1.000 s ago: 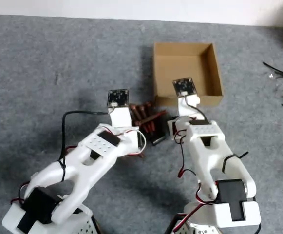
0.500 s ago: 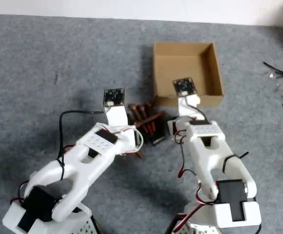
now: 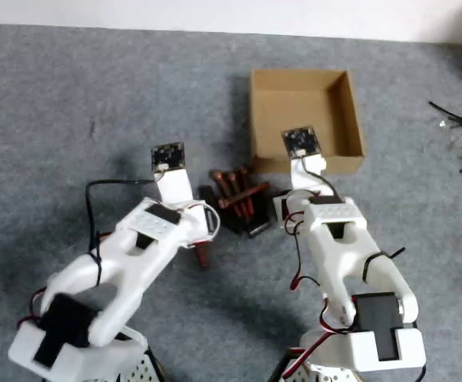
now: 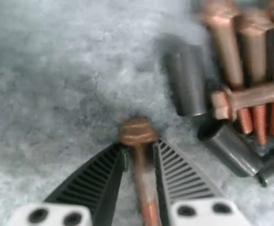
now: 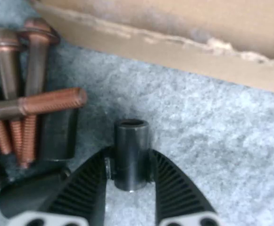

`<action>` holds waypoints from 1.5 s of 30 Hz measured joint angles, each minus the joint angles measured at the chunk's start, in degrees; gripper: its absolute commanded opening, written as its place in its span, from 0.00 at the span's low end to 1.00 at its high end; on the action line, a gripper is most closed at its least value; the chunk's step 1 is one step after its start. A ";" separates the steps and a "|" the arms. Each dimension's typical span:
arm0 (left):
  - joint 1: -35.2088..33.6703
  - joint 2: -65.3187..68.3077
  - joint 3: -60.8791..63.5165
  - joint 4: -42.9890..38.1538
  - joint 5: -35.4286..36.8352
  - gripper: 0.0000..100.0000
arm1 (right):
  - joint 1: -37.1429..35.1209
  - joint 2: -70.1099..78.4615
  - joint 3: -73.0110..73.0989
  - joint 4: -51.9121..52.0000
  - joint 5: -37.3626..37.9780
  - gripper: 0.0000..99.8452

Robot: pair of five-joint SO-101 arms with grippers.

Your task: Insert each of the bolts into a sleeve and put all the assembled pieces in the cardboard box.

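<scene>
One part is in hand, in the right arm. Our left gripper (image 4: pixel 137 153) is part open around a bolt (image 4: pixel 137 133), astride the shank just under the hex head. The head sticks out past the tips, and the shank runs back between the jaws toward the wrist. Our right gripper (image 5: pixel 129 162) is clamped on a sleeve (image 5: pixel 131 141) near its rear end. The sleeve's open bore faces away from the wrist, toward the box (image 5: pixel 174 54) wall just beyond.

From above, the pile (image 3: pixel 234 197) of loose bolts and sleeves lies between our two arms, near the box's front wall.

What we judge the next move turns on is the axes. Each part lies lengthwise along its own jaws, so both point outward from the arms rather than at each other. The bolt also leads with its head, while the thread that must enter the bore sits back on the wrist side. We reckon one wrist has to turn so the threaded end meets the open bore in line. The right arm is the nearer one to the box for the drop afterwards.
</scene>
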 measured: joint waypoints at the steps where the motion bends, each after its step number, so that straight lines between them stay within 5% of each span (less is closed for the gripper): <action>1: 0.00 0.70 -0.79 0.70 -0.18 0.10 | 0.00 0.00 0.00 0.00 0.00 0.00; 11: -1.23 14.77 -18.46 16.97 2.81 0.09 | 0.00 0.00 0.00 0.00 0.00 0.00; 16: -1.49 16.18 -19.78 17.93 2.90 0.00 | 0.00 0.00 0.00 0.00 0.00 0.00; 25: -1.41 15.30 -20.22 18.37 3.08 0.00 | 0.00 0.00 0.00 0.00 0.00 0.00; 31: -3.78 4.57 -13.80 18.20 -3.16 0.00 | 0.00 0.00 0.00 0.00 -0.18 0.00; 45: -4.57 -27.16 5.19 1.49 -15.30 0.00 | -0.88 -7.21 7.56 -5.19 -0.26 0.00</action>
